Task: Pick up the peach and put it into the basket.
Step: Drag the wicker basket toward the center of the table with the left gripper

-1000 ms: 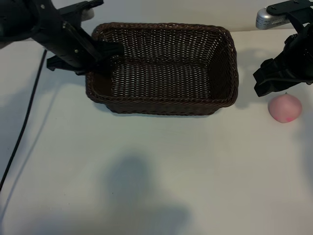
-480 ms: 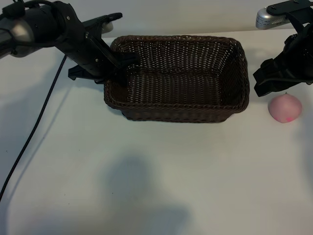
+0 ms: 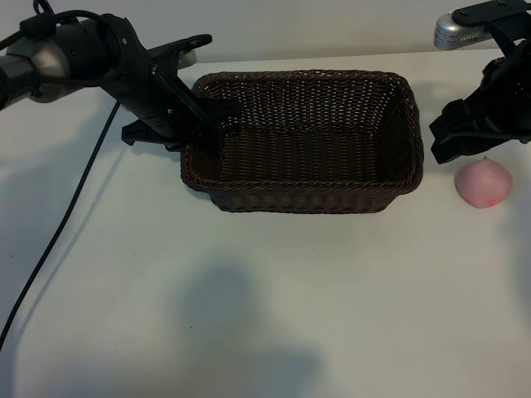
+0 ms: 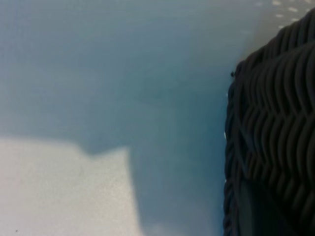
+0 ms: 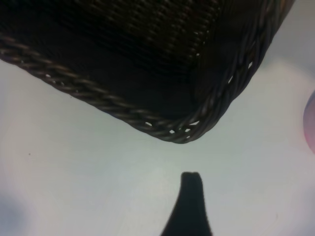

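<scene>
Dark woven basket [image 4: 275,137] wall at frame edge, on pale table [image 4: 64,187] w/ shadow.

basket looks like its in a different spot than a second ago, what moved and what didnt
The left gripper, shut on the basket's left wall, has lowered it rightward onto the table, toward the peach and a little nearer the camera. The grip itself did not change. The peach stayed put on the table, and the open right gripper kept hovering just above it.

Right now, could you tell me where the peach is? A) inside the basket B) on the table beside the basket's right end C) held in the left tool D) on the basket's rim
B: the peach rests on the table, apart from the basket, just below the open right tool.
</scene>
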Controlling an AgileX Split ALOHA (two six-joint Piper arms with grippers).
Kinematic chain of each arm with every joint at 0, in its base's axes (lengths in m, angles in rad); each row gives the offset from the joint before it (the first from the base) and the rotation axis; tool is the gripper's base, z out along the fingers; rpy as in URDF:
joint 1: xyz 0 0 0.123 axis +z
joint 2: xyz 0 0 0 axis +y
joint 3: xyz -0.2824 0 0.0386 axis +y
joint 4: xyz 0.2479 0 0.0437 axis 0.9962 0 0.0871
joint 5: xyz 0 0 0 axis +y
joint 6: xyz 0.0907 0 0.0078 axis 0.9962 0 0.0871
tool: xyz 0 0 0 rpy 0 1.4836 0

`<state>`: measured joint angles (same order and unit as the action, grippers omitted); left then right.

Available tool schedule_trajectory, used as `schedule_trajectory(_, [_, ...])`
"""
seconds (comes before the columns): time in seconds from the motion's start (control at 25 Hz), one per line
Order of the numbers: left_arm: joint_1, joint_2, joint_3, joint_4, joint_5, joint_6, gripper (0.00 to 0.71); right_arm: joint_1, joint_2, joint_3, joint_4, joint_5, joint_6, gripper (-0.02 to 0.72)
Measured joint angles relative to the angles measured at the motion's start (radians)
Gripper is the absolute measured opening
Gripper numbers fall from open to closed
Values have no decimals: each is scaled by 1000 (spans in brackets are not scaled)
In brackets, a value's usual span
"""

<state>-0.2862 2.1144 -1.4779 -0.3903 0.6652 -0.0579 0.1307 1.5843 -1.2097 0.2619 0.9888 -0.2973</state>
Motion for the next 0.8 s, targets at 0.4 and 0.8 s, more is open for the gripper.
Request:
schedule_trajectory(0.4, [0,4,0,-4,0,-40,151,0,0,0,0,0,0,595])
schedule_trajectory(0.8, [0,-1,-8,-13,33,-49,616,0,0,0,0,0,0,595])
